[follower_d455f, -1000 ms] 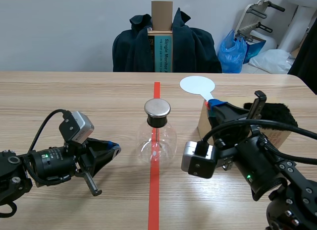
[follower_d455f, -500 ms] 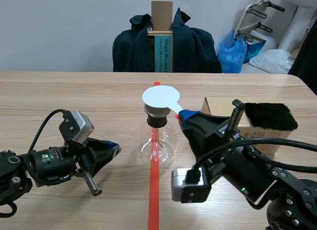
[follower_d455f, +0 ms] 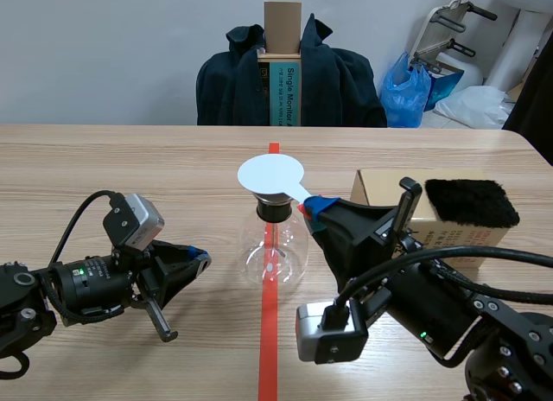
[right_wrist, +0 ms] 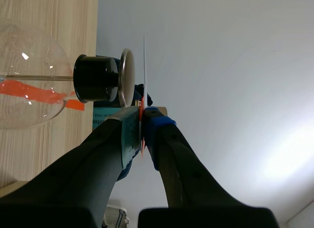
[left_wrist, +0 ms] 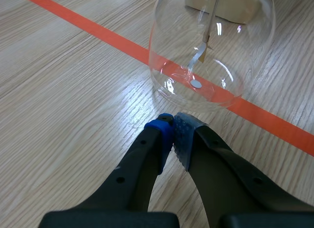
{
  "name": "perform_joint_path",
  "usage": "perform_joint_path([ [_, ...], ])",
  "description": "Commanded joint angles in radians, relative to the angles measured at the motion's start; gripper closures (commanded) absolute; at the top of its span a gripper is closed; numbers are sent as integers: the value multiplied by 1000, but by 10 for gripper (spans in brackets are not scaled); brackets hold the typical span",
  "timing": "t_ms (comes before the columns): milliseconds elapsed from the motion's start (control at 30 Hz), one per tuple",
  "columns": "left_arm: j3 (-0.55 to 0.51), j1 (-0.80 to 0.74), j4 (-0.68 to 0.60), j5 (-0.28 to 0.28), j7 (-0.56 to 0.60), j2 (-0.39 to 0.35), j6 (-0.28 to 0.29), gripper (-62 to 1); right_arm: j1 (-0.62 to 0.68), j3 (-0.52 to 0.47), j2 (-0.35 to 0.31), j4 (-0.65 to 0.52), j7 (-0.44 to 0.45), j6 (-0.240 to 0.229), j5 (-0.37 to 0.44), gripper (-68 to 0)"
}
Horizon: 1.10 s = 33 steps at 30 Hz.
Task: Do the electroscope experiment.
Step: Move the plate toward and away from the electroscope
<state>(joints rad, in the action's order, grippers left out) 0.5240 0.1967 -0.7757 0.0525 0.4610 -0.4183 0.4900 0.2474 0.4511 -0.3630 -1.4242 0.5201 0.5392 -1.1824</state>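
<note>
My right hand [follower_d455f: 313,207] grips a white round paddle [follower_d455f: 270,175] above the clear glass flask [follower_d455f: 273,250]; left hand [follower_d455f: 197,259] closed empty at its 9 o'clock.

The scene view looks from the robot's side across the bench [follower_d455f: 130,159] to the far wall [follower_d455f: 104,55]. The left wrist view peers down, close on the glass flask [left_wrist: 211,51]; the right wrist view (rolled sideways, aimed at the wall) shares it.
</note>
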Motion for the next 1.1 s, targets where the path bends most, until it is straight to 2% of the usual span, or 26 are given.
perform_joint_path([
  [0, -7, 3, -22, 10, 14, 2, -2, -28, -12, -5, -14, -14, 3, 14, 4, -7],
  [133, -7, 3, -22, 10, 14, 2, -2, -28, -12, -5, -14, -14, -5, 14, 4, -7],
  [300, -7, 3, -22, 10, 14, 2, -2, -28, -12, -5, -14, -14, -58, 14, 4, -7],
  [900, -7, 3, -22, 10, 14, 2, -3, -28, -12, -5, -14, -14, -443, 14, 4, -7],
  [1067, -7, 3, -22, 10, 14, 2, -3, -28, -12, -5, -14, -14, -502, 13, 4, -7],
])
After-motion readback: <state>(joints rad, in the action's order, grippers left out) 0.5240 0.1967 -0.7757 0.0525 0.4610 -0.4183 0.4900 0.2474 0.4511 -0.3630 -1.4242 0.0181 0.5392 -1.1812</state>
